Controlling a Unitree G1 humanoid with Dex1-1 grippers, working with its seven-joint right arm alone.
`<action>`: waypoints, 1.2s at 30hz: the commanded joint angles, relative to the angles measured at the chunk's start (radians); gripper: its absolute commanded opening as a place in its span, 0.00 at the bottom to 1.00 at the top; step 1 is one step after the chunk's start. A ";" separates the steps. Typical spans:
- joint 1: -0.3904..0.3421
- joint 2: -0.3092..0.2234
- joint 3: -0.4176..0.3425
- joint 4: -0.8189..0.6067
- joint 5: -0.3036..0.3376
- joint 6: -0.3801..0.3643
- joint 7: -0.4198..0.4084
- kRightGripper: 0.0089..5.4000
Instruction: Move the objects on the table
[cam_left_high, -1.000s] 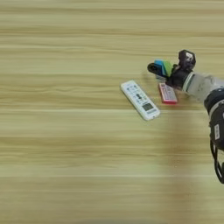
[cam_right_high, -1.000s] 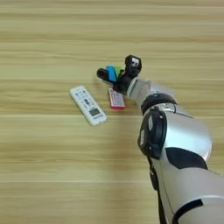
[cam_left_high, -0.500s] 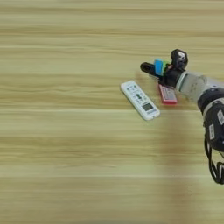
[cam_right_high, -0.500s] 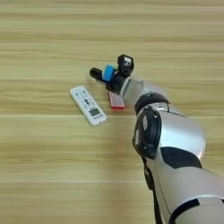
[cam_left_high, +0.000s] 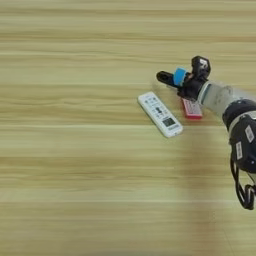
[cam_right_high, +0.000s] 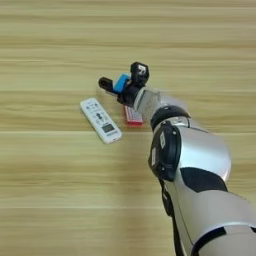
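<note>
My right gripper (cam_left_high: 182, 73) reaches in from the right, just above the table (cam_left_high: 75, 165), open around a small blue block (cam_left_high: 179, 76). The block sits between a black finger (cam_left_high: 164, 77) pointing left and the other finger (cam_left_high: 200, 65) behind it. The right eye view shows the same blue block (cam_right_high: 120, 83) in the gripper (cam_right_high: 122, 78). A small flat red piece (cam_left_high: 192, 108) with a white label lies on the wood right below the wrist, partly under it. The silver forearm (cam_right_high: 200, 165) fills the lower right of the right eye view.
A white remote (cam_left_high: 160, 114) lies at a slant just left of the red piece, close below the gripper. Bare wood spreads to the left, the back and the front.
The gripper has moved left around the blue block. A green bit seen beside the blue block a second ago no longer shows. The remote and the red piece have stayed put.
</note>
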 joint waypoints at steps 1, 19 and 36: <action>-0.094 -0.003 0.008 -0.033 -0.006 -0.013 -0.007 0.99; -0.098 0.009 0.015 -0.034 -0.012 -0.026 -0.002 0.99; -0.081 -0.078 0.137 -0.077 -0.115 -0.094 0.005 0.99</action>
